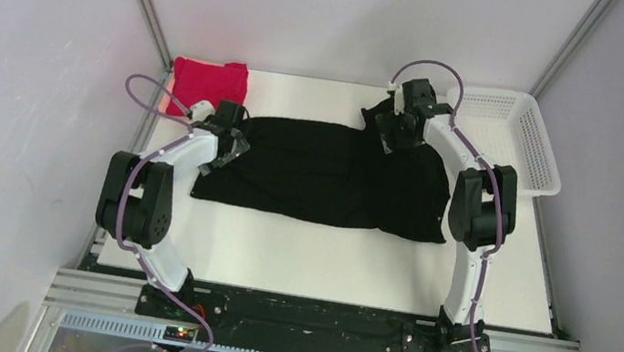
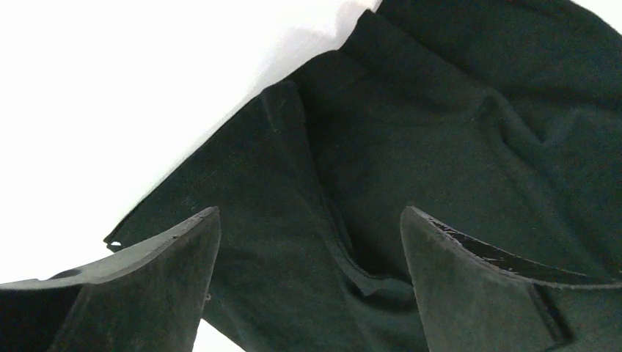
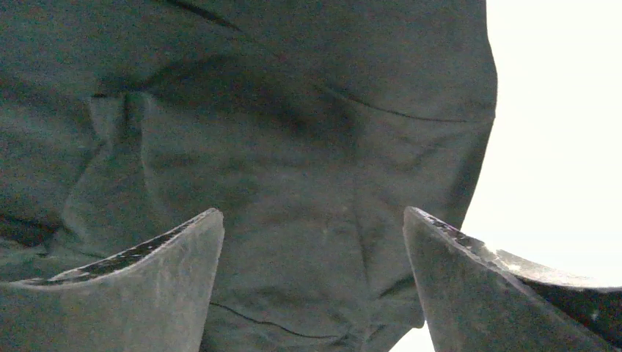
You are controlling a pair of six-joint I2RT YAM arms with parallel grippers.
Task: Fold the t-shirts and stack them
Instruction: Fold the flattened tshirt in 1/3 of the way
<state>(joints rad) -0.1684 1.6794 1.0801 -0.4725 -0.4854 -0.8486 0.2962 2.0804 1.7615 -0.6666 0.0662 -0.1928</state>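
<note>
From above, the black t-shirt (image 1: pixel 327 174) lies spread across the middle of the table (image 1: pixel 306 258). The red t-shirt (image 1: pixel 209 83) is in the far left corner and the basket (image 1: pixel 526 137) is at the far right. My left gripper (image 1: pixel 230 142) hangs over the black t-shirt's left edge and my right gripper (image 1: pixel 393 128) over its far right corner; whether either touches cloth is hard to tell. Left wrist: my jaws stand apart, holding nothing, a seamed fold below them. Right wrist: jaws likewise parted over wrinkled black cloth near its edge
</note>
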